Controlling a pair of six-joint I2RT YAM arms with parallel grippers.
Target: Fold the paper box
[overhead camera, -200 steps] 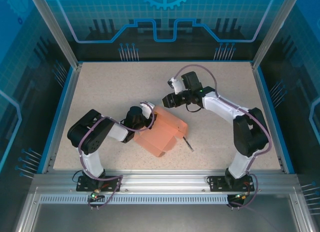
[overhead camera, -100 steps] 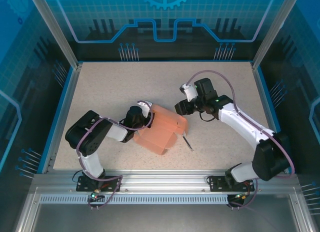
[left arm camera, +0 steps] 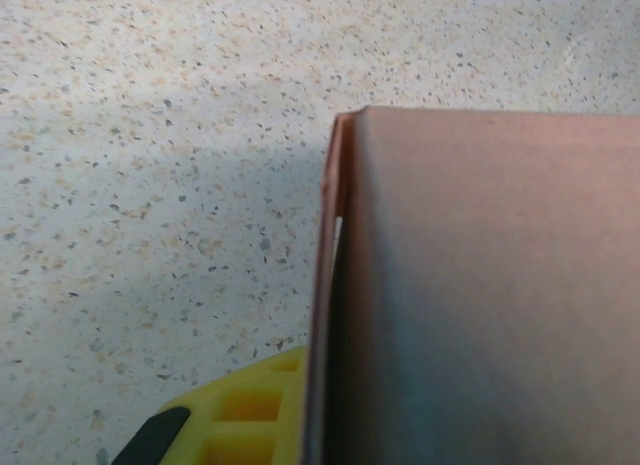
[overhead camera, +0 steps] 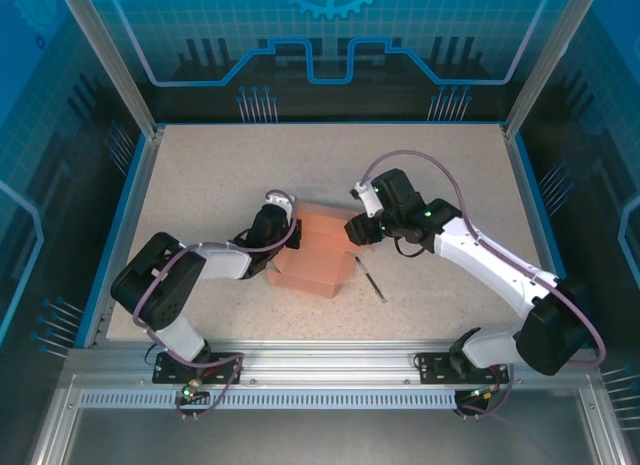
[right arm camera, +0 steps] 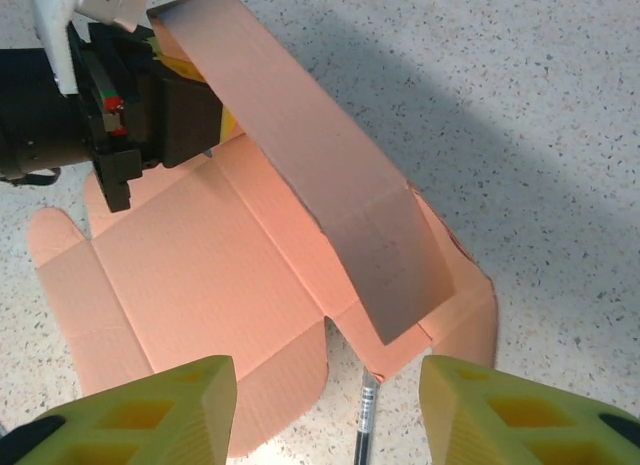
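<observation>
The salmon-pink paper box (overhead camera: 318, 253) lies mostly flat as a die-cut blank in the middle of the table. One long flap (right arm camera: 320, 185) stands raised off the blank. My left gripper (overhead camera: 281, 230) is shut on that flap's far-left end, as the right wrist view shows of that gripper (right arm camera: 160, 90). In the left wrist view the flap (left arm camera: 480, 285) covers the right half, with one yellow finger (left arm camera: 245, 415) beside it. My right gripper (overhead camera: 358, 230) hovers open over the blank's right edge, its yellow fingers (right arm camera: 150, 410) wide apart with nothing between them.
A thin dark pen-like stick (overhead camera: 370, 279) lies on the speckled table just right of the blank, seen below the blank's notch as the stick (right arm camera: 364, 425) in the right wrist view. Metal frame rails and blue walls (overhead camera: 140, 185) border the table.
My left gripper moved toward the far side, dragging and turning the blank, which now lies flatter with one flap raised. My right gripper swung right and nearer, and slightly up, over the blank's right edge.
</observation>
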